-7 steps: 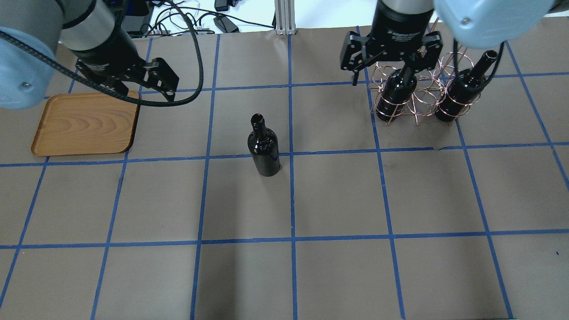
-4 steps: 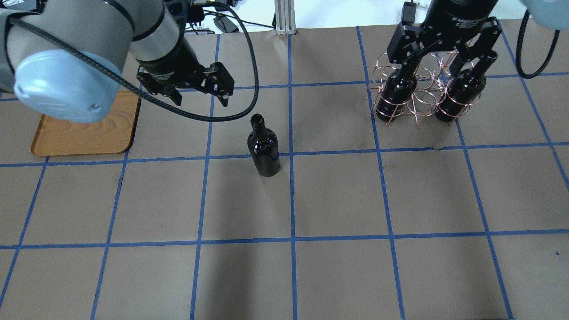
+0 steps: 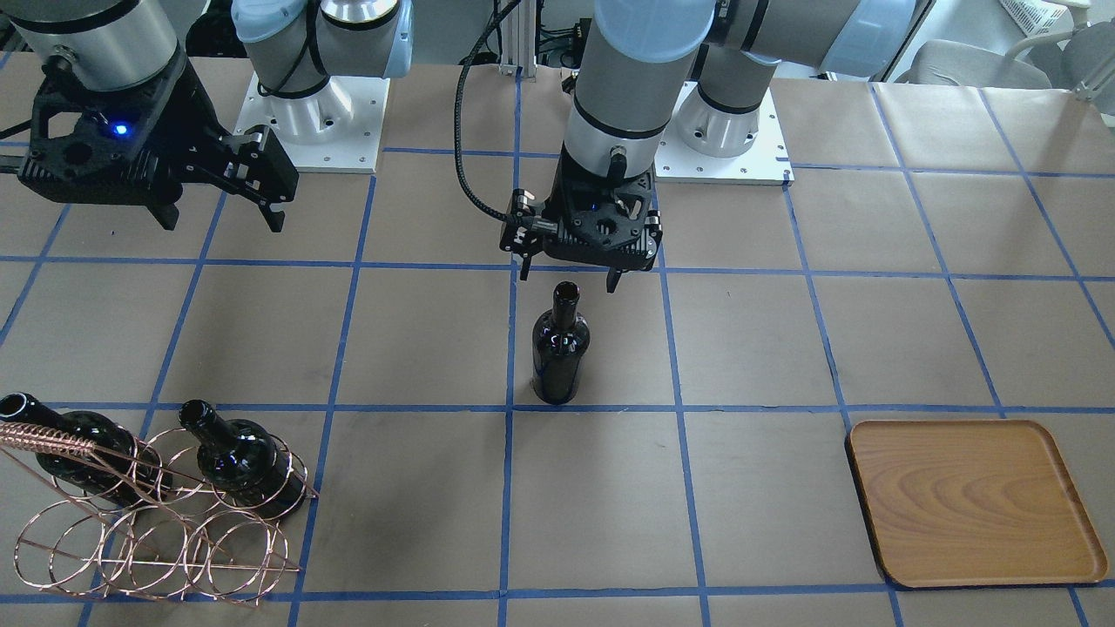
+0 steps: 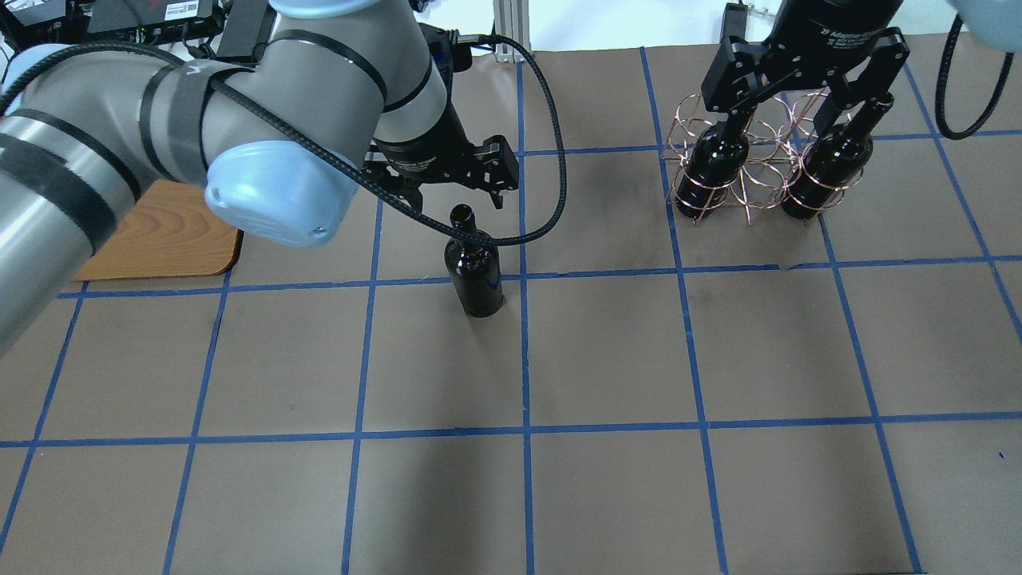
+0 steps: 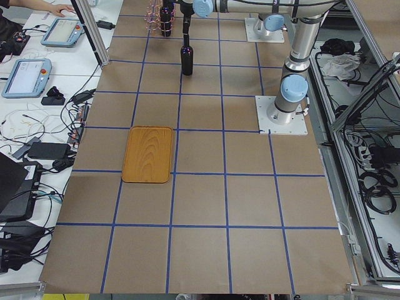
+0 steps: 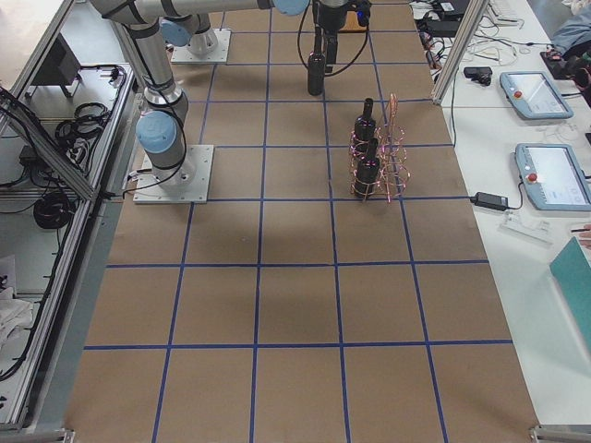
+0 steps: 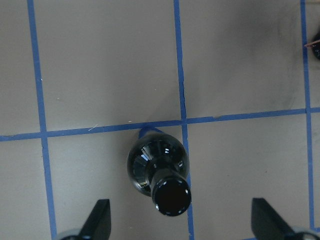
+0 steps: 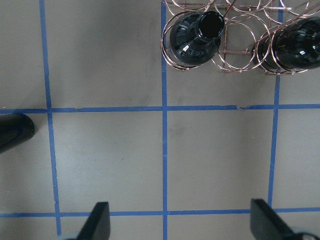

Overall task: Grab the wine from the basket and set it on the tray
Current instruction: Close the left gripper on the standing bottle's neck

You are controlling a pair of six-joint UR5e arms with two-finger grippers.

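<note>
Brown papered table (image 4: 607, 495), blue grid (image 4: 526, 430), wine (image 4: 475, 271) upright; bench (image 5: 62, 119) alongside.

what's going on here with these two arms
The left arm's jaws hang open right above the neck of a black glass wine bottle standing upright mid-table. The right arm's jaws are open by the copper wire basket, which holds two more bottles. The light wooden tray has no bottle on it yet.

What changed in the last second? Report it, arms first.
The left gripper swung from the tray's edge to above the standing wine bottle's neck, open. The right gripper shifted to the robot's right, short of the basket, open and empty. Standing wine bottle, basket, its two bottles and tray stayed put.
</note>
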